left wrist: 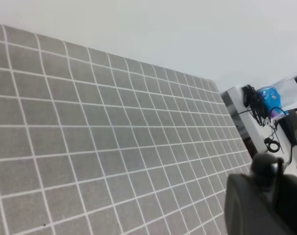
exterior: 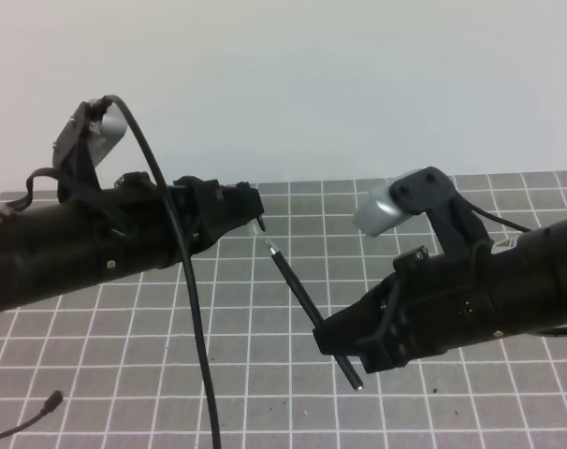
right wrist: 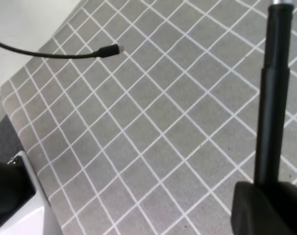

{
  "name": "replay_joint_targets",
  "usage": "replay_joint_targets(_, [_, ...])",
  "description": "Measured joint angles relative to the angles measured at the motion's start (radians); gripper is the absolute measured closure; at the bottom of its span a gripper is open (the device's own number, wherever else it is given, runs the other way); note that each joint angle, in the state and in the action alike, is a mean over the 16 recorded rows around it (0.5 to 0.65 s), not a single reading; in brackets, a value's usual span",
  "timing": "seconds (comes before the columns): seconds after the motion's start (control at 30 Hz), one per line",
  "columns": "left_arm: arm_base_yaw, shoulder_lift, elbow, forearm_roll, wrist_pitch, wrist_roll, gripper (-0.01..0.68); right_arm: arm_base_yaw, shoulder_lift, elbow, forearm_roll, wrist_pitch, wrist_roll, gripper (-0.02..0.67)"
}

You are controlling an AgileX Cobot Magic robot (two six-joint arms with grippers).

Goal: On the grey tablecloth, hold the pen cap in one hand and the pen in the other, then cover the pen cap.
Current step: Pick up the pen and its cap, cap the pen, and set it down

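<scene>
Pen [exterior: 298,285] clamped in right gripper [exterior: 344,341], held above grey tablecloth [exterior: 265,393], long axis slanting up-left, pale tip aimed at left gripper [exterior: 255,210] and just short of it. Left gripper apparently clenched, presumably on pen cap (cap itself not discernible against the black jaws). Nothing between tip and left jaws. Loose cable [exterior: 185,281] hanging nearby, left of pen.

You have two hands in view: the left hand [exterior: 251,208] and the right hand [exterior: 344,341]. You see one pen [exterior: 302,297], one grey tablecloth [exterior: 265,402], and one loose cable end [exterior: 50,402] on it. The pen cap cannot be made out.
</scene>
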Motion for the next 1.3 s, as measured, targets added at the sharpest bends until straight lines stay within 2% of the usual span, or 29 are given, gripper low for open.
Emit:
replay_joint_targets(0.7, [-0.017,0.0,-0.005,0.0,-0.004,-0.05,0.591,0.0,0.0,0.0,0.014,-0.037,0.002,0.579])
replay_joint_targets(1.3, [-0.017,0.0,-0.061,-0.003,0.009,-0.053,0.591,0.0,0.0,-0.001,0.025,-0.054,0.0,0.574])
